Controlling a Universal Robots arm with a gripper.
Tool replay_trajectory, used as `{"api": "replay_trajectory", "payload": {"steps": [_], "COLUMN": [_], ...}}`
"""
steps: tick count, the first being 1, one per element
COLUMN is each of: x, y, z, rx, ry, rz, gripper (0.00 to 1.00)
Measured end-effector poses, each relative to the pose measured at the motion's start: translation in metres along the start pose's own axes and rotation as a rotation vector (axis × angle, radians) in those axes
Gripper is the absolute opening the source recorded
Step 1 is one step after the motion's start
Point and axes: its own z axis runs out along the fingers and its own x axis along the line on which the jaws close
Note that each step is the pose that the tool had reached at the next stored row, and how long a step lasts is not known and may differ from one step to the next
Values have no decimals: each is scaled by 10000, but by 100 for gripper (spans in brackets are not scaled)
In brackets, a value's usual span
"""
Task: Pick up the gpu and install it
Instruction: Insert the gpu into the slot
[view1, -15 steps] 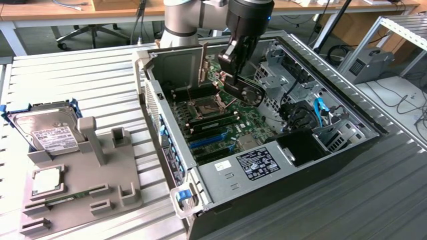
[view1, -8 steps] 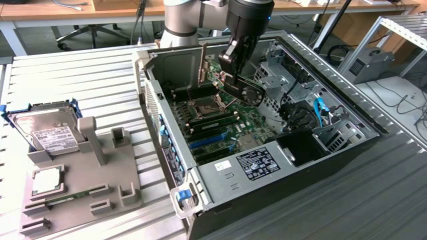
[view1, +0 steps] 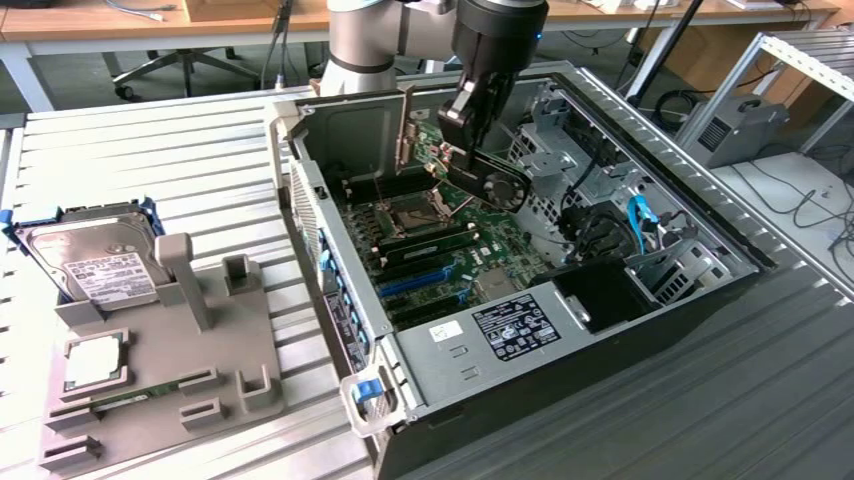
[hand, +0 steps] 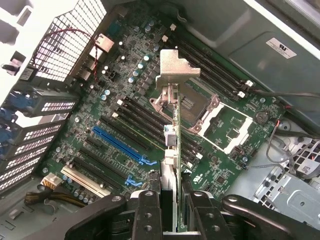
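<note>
So, the gripper (view1: 470, 122) was clamped on the gpu (view1: 497, 185), holding it up in the air inside the open computer case (view1: 441, 355), above the motherboard (view1: 447, 250). In the wrist view the card sat edge-on right between the two fingers (hand: 150, 212), pinched from both sides. Its silver bracket (hand: 175, 70) stuck out at the far end, well away from the fingers. The card hung clear of the board, and the blue slot (hand: 117, 142) lay below, not touching it.

The open case (view1: 561, 400) leaves free room around the gpu (view1: 501, 185), above the green board (hand: 125, 90). Metal walls (hand: 235, 30) and cables (view1: 594, 225) crowd the sides.
</note>
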Motion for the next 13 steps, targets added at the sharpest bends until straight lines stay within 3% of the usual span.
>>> {"api": "replay_trajectory", "payload": {"steps": [13], "x": [0], "y": [0], "z": [0], "rx": [-4], "ry": [-8], "rz": [-253], "gripper": [26]}}
